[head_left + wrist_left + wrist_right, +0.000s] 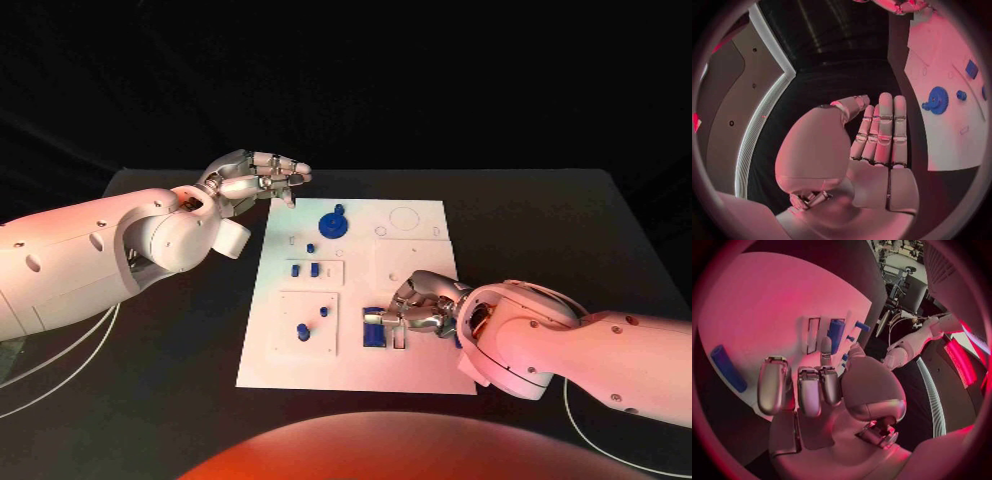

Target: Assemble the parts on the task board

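My right robot hand (415, 308), silver and jointed, hovers over the near half of the task board (418, 372), fingers curled down at a blue, cylinder-like part (374, 329) beside a slot; whether they actually pinch it I cannot tell. In the right wrist view that rounded blue part (836, 334) lies just past my fingertips (825, 346), and another smooth blue rod (728, 368) lies apart on the white plate. The board is flat, matte white, with raised rectangular panels. A small blue knob (303, 330) stands on the left panel. Farther off stands a toothed blue gear (336, 222). My left robot hand (260, 178) hovers above the black tabletop (555, 215) at the board's far left corner, fingers together, holding nothing.
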Robot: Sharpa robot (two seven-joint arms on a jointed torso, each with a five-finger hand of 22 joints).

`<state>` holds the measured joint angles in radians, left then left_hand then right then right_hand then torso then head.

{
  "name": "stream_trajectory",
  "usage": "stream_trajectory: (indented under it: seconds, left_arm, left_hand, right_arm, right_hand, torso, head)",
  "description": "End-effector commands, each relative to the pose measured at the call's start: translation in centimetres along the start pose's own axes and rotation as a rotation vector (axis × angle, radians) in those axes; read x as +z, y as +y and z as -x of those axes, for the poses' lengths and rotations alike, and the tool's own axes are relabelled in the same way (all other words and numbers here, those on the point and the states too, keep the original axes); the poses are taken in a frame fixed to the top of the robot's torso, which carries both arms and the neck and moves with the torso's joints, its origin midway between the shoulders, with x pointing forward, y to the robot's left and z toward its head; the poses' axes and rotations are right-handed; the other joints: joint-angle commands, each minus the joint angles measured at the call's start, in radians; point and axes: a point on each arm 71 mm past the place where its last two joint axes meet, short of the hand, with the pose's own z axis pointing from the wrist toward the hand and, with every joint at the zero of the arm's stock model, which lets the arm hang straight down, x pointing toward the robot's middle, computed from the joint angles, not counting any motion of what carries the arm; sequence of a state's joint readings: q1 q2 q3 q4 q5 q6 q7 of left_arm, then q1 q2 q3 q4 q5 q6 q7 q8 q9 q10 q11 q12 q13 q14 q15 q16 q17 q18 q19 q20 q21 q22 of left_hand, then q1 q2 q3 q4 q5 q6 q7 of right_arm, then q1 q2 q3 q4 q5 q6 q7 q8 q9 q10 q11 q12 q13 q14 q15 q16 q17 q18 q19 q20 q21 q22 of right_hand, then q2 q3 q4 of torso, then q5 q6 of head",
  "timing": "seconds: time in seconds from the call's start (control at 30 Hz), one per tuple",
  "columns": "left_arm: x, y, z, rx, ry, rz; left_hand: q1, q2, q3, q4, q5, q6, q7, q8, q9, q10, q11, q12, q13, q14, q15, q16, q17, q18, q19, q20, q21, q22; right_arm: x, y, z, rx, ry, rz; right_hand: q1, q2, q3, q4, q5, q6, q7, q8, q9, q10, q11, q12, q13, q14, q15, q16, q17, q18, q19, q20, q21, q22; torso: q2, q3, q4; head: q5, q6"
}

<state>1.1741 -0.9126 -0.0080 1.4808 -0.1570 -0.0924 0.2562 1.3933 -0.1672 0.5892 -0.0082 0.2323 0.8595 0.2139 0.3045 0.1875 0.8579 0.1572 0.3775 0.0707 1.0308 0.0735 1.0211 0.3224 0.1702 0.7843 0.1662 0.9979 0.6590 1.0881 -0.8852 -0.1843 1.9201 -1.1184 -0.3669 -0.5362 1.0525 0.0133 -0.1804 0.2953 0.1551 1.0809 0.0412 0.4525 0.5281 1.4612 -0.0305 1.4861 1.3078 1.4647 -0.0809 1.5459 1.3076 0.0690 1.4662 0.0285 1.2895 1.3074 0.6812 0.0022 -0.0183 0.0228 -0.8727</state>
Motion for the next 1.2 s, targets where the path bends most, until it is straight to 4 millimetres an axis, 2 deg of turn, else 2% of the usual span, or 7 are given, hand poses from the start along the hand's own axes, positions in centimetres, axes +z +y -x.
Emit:
stream_trajectory:
  seconds: [0.03,0.17,0.43,0.73,1.0,1.07,1.2]
  left_arm:
    - [0.0,-0.1,-0.2,-0.004,0.015,-0.006]
    - [0.0,-0.1,-0.1,-0.003,0.013,-0.006]
    - [-0.1,-0.1,-0.1,-0.003,0.011,-0.006]
    - [-0.1,-0.1,0.0,-0.002,0.009,-0.006]
    - [-0.1,-0.1,0.0,-0.001,0.006,-0.008]
    - [0.0,-0.1,0.1,-0.001,0.005,-0.008]
    - [0.0,-0.1,0.0,-0.001,0.007,-0.009]
  left_hand:
    - [-0.007,0.000,-0.002,-0.005,0.003,-0.003,0.004,0.004,-0.001,-0.008,0.002,0.006,-0.002,-0.005,0.002,0.005,-0.002,0.014,-0.004,0.003,-0.006,-0.001]
    - [-0.007,0.000,-0.002,-0.005,0.003,-0.003,0.004,0.004,-0.001,-0.008,0.002,0.006,-0.002,-0.005,0.002,0.005,-0.002,0.014,-0.004,0.003,-0.006,-0.001]
    - [-0.007,0.000,-0.002,-0.005,0.003,-0.003,0.004,0.004,-0.001,-0.008,0.002,0.006,-0.002,-0.005,0.002,0.005,-0.002,0.014,-0.004,0.003,-0.006,-0.001]
    - [-0.008,0.001,-0.002,-0.006,0.003,-0.004,0.004,0.004,-0.001,-0.010,0.002,0.008,-0.002,-0.005,0.002,0.005,-0.002,0.014,-0.004,0.003,-0.007,-0.002]
    - [-0.008,0.001,-0.002,-0.006,0.003,-0.004,0.004,0.004,-0.001,-0.010,0.002,0.008,-0.002,-0.005,0.002,0.005,-0.002,0.014,-0.004,0.003,-0.007,-0.002]
    - [-0.008,0.001,-0.002,-0.006,0.003,-0.004,0.004,0.004,-0.001,-0.010,0.002,0.008,-0.002,-0.005,0.002,0.005,-0.002,0.014,-0.004,0.003,-0.007,-0.002]
    - [-0.008,0.001,-0.002,-0.006,0.003,-0.004,0.004,0.004,-0.001,-0.010,0.002,0.008,-0.002,-0.005,0.002,0.005,-0.002,0.014,-0.004,0.003,-0.007,-0.002]
  right_arm:
    - [-0.1,0.2,-0.2,-0.037,0.015,0.013]
    - [-0.3,0.1,-0.3,-0.039,0.026,0.019]
    - [-1.1,0.0,-0.4,-0.047,0.056,0.047]
    - [-1.8,-1.7,1.1,-0.046,-0.028,0.035]
    - [-3.9,-4.3,4.4,-0.052,-0.218,0.044]
    - [-4.4,-4.9,5.0,-0.061,-0.253,0.046]
    - [-5.4,-6.5,5.7,-0.085,-0.315,0.034]
  right_hand:
    - [-0.012,0.002,-0.009,0.000,-0.005,-0.008,0.000,0.003,0.002,0.070,0.000,-0.002,0.187,0.088,-0.008,0.000,0.165,-0.013,0.010,-0.005,-0.003,0.167]
    - [0.007,0.000,-0.011,-0.003,-0.003,-0.009,-0.001,0.004,0.003,0.071,0.000,-0.001,0.189,0.088,-0.008,0.001,0.167,-0.013,0.011,-0.005,-0.002,0.168]
    - [0.161,-0.023,-0.024,-0.009,-0.003,-0.011,-0.004,0.008,0.008,0.076,-0.003,0.005,0.198,0.090,-0.010,0.003,0.178,-0.014,0.015,-0.007,0.004,0.173]
    - [0.210,-0.024,-0.031,-0.009,-0.002,-0.025,0.001,-0.002,0.006,0.075,0.000,0.003,0.197,0.091,-0.008,0.004,0.183,-0.015,0.016,-0.007,0.005,0.176]
    - [0.287,-0.048,-0.049,-0.011,-0.002,-0.048,0.014,-0.023,0.013,0.056,0.012,-0.039,0.167,0.085,0.002,-0.005,0.152,-0.008,0.002,0.002,-0.037,0.166]
    - [0.298,-0.053,-0.054,-0.008,-0.003,-0.051,0.017,-0.027,0.014,0.036,0.015,-0.083,0.135,0.077,0.004,-0.016,0.117,0.000,-0.014,0.004,-0.082,0.152]
    - [0.317,-0.059,-0.058,-0.008,-0.002,-0.054,0.019,-0.032,0.016,0.033,0.016,-0.090,0.131,0.076,0.006,-0.018,0.114,0.001,-0.017,0.007,-0.090,0.150]
  torso:
    - [0.000,-0.0001,0.0000]
    - [0.000,0.0001,-0.0001]
    - [0.000,0.0006,-0.0013]
    - [0.000,0.0003,-0.0014]
    - [-0.001,-0.0006,-0.0019]
    - [-0.001,-0.0006,-0.0032]
    - [-0.001,-0.0006,-0.0040]
  head:
    - [0.001,0.000]
    - [0.002,0.000]
    - [0.002,0.000]
    - [-0.001,0.000]
    - [-0.023,0.000]
    - [-0.027,0.000]
    - [-0.039,0.000]
